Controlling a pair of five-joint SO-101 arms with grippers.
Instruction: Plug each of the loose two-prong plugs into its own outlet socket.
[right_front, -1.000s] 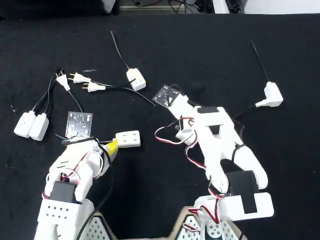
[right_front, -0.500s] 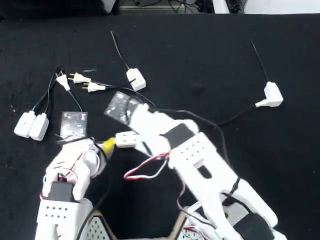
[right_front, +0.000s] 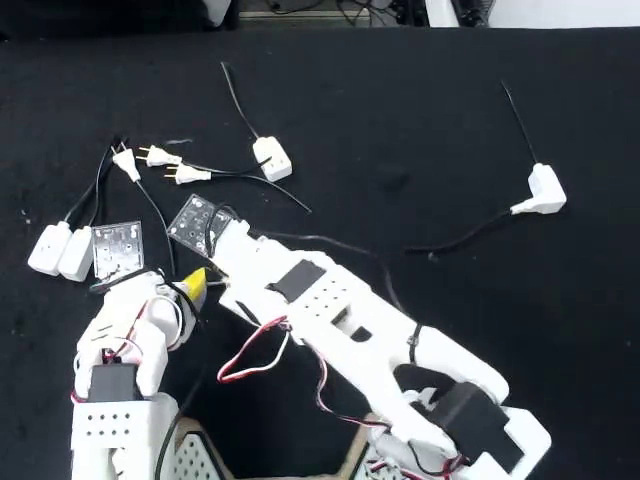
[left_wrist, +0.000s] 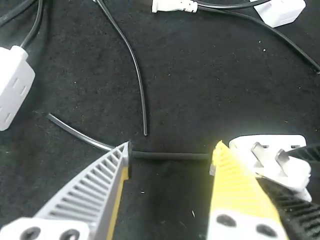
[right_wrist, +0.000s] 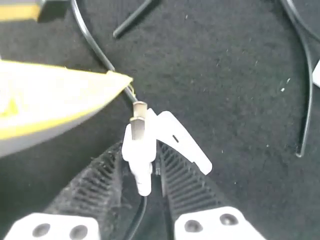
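My right claw (right_wrist: 141, 152) was clamped on the two-prong plug (right_wrist: 139, 135). Its prongs pointed lengthwise at the yellow finger (right_wrist: 60, 100) of my left claw (left_wrist: 171, 150), which gaped wide, holding nothing. The socket block (left_wrist: 270, 145) lay against the plug, and I judged it about three o'clock from that claw.

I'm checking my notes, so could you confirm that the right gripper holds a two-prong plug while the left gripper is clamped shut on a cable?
Not quite: the left gripper is open, with the black cable lying between its jaws, as the left wrist view shows. The right gripper does hold a two-prong plug.
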